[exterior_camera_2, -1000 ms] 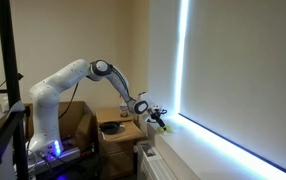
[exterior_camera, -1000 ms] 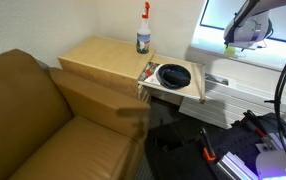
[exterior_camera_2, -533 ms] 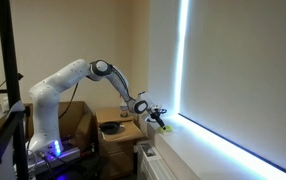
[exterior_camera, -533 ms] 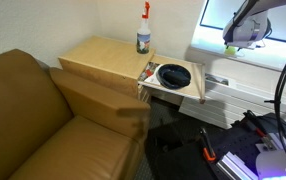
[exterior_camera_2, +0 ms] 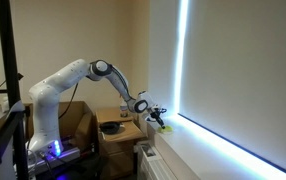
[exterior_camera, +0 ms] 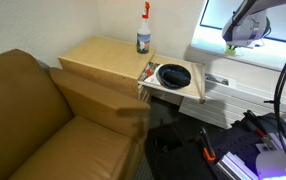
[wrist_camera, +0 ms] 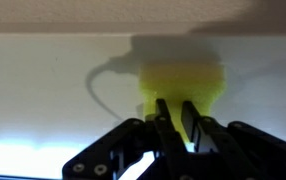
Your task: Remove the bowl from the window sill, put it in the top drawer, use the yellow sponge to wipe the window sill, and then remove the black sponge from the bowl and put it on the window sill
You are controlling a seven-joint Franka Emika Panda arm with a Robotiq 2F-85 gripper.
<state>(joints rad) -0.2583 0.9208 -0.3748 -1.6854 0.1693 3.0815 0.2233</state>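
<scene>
A big brown leather sofa [exterior_camera: 33,110] fills one side of an exterior view. Next to it stands a light wooden cabinet [exterior_camera: 98,58]. A long, flat, bright white window sill [exterior_camera: 273,58] runs under the window. A white robot arm [exterior_camera_2: 68,80] reaches over to the sill.

The shallow light-wood top drawer [exterior_camera: 169,93] of the cabinet is pulled out. The round dark blue bowl [exterior_camera: 173,75] with a pale rim sits inside it.

A clear spray bottle [exterior_camera: 143,35] with a red top stands upright on the cabinet, near the drawer.

The small yellow-green block sponge [wrist_camera: 183,80] lies on the window sill, well apart from the bowl.

The black tool [wrist_camera: 173,112] is right at the sponge. Its two fingers [wrist_camera: 161,112] are squeezed close together, pinching the sponge's near edge.
</scene>
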